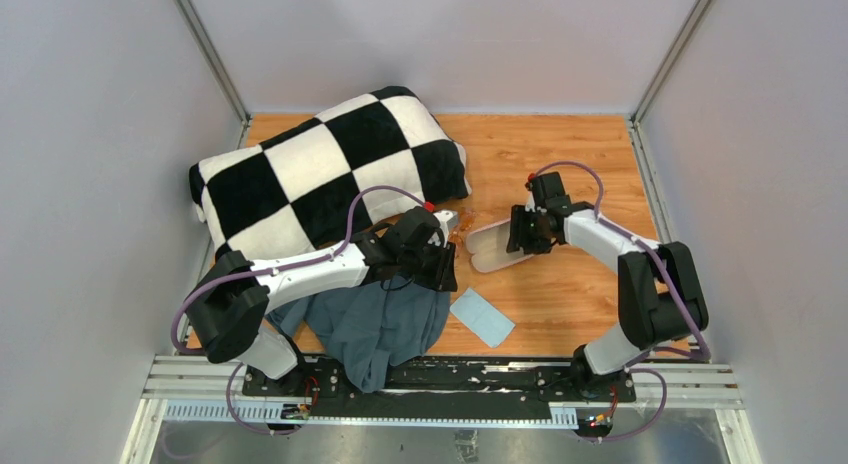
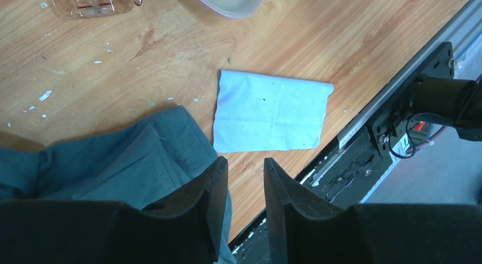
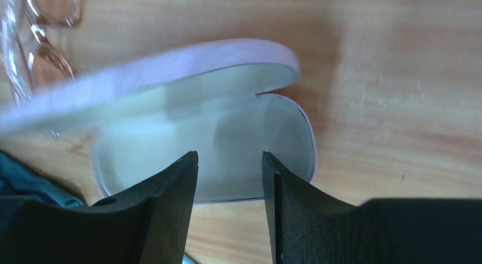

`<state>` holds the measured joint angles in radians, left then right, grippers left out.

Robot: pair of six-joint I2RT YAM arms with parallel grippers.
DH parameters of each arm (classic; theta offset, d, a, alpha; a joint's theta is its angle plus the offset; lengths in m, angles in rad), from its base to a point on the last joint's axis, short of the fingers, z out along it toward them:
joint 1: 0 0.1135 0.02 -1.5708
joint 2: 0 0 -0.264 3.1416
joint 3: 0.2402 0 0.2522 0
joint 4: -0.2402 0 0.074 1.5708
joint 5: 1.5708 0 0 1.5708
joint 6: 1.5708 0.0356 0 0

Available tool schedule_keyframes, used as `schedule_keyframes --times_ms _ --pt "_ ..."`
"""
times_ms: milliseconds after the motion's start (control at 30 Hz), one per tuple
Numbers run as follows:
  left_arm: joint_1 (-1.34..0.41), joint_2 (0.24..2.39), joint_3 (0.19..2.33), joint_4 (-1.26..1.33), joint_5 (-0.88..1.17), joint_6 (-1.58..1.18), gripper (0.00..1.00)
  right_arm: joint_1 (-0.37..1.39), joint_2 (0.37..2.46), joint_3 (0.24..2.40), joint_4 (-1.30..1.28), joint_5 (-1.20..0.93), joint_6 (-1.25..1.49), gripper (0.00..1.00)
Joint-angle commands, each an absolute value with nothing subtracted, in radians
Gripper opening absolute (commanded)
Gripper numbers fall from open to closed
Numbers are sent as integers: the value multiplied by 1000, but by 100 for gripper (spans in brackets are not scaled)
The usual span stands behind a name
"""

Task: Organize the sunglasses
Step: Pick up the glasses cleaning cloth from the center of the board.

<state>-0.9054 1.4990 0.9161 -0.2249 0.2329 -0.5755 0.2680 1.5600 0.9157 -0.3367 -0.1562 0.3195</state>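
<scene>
The sunglasses (image 1: 458,224), with amber lenses and a thin clear frame, lie on the wooden table just left of the open pink case (image 1: 493,247). They also show at the top left of the left wrist view (image 2: 94,1) and of the right wrist view (image 3: 40,45). My right gripper (image 1: 518,231) is open and empty, right over the case's pale inside (image 3: 227,124), with the lid (image 3: 170,76) raised behind it. My left gripper (image 1: 440,262) is open and empty, hovering above the table near a light-blue cloth (image 2: 270,110).
A black-and-white checkered pillow (image 1: 320,169) fills the back left. A grey-teal garment (image 1: 375,324) lies under my left arm and shows in the left wrist view (image 2: 113,161). The light-blue cloth (image 1: 482,317) lies near the front rail (image 1: 450,369).
</scene>
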Motion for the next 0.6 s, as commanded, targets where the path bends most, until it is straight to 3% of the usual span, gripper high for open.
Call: schedule_keyframes --times_ms 0,567 --pt "-904 1517 911 -212 243 -568 36 261 1477 814 -341 -157 358 50" --pt "-903 1544 919 -207 247 -573 36 306 1516 755 -236 -159 454 48"
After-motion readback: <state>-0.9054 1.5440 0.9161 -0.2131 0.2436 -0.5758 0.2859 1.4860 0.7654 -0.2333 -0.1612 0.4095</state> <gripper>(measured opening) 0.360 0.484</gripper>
